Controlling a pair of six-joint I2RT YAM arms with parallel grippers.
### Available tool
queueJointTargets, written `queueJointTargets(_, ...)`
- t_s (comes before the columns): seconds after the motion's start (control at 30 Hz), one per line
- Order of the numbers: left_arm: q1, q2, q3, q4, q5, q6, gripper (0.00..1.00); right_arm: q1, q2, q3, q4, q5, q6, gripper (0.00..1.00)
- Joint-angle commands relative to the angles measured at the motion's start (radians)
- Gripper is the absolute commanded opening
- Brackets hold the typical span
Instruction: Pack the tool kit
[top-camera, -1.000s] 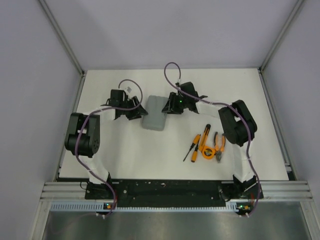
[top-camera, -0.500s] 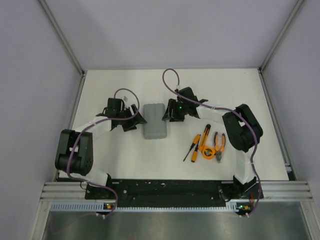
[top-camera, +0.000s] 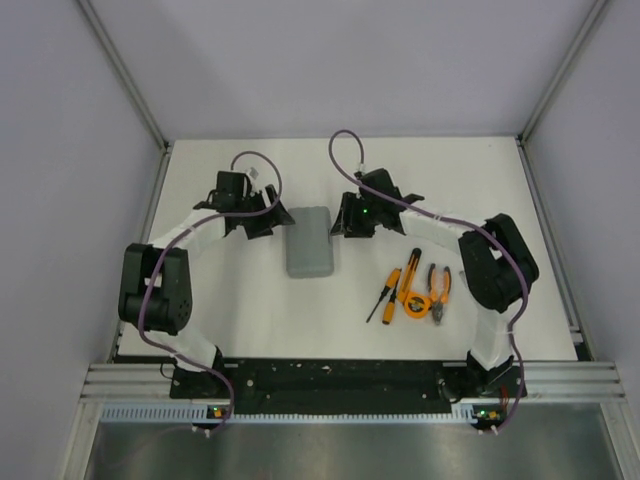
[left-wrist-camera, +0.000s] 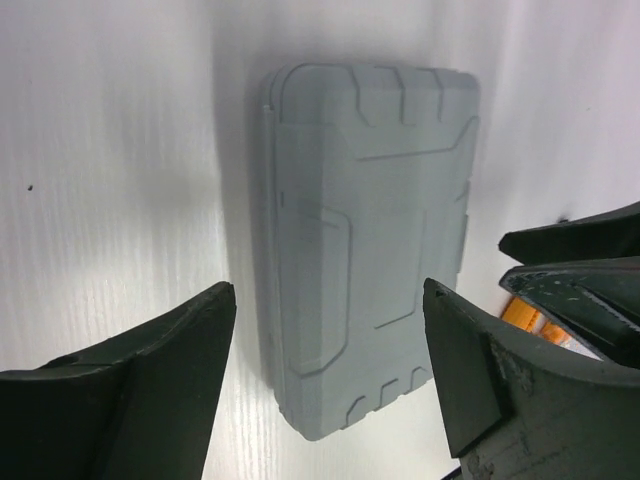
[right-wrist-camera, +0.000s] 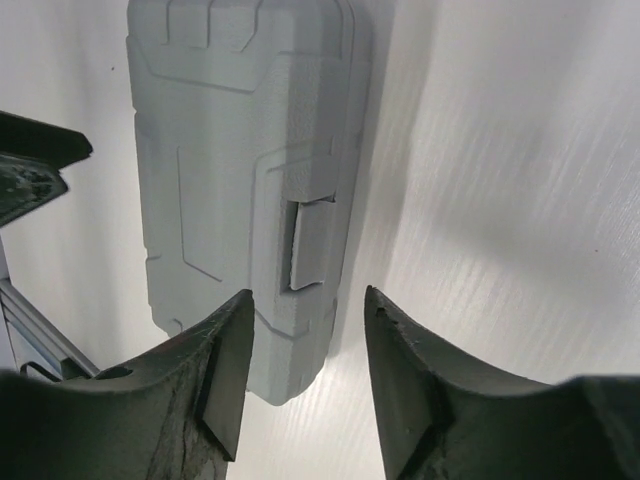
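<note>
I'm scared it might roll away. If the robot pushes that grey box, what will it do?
The grey box lies flat on the table, so it would probably slide, not roll or tip. Its ribbed plastic shell looks stiff, so it likely keeps its shape.

2 arms (top-camera: 190, 234): black joints, white links, purple cables (top-camera: 333, 150); green light (top-camera: 364, 212) right wrist; left gripper (left-wrist-camera: 328, 300) fingers matte black wedges.
</note>
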Motion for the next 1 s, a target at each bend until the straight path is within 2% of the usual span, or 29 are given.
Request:
queueJointTargets(0.0,-0.001,0.072,0.016,-0.038,0.060,-0.011,0.77,0.014,0.035,0.050,-0.002,0.014,-0.007,0.44)
queueJointTargets(0.17,-0.001,0.078,-0.034,0.027,0.112,-0.037,0.76,0.018,0.058,0.056,0.015,0.018,-0.018,0.43)
queueJointTargets(0.4,-0.001,0.095,-0.042,0.038,0.115,-0.040,0.71,0.020,0.085,0.062,0.060,-0.012,-0.013,0.41)
queueJointTargets(0.67,-0.001,0.143,-0.033,-0.025,0.059,-0.049,0.51,0.018,0.112,0.067,0.090,-0.043,0.013,0.37)
queueJointTargets(0.97,-0.004,0.178,-0.045,-0.067,0.033,-0.060,0.37,0.029,0.140,0.094,-0.001,0.072,-0.015,0.26)
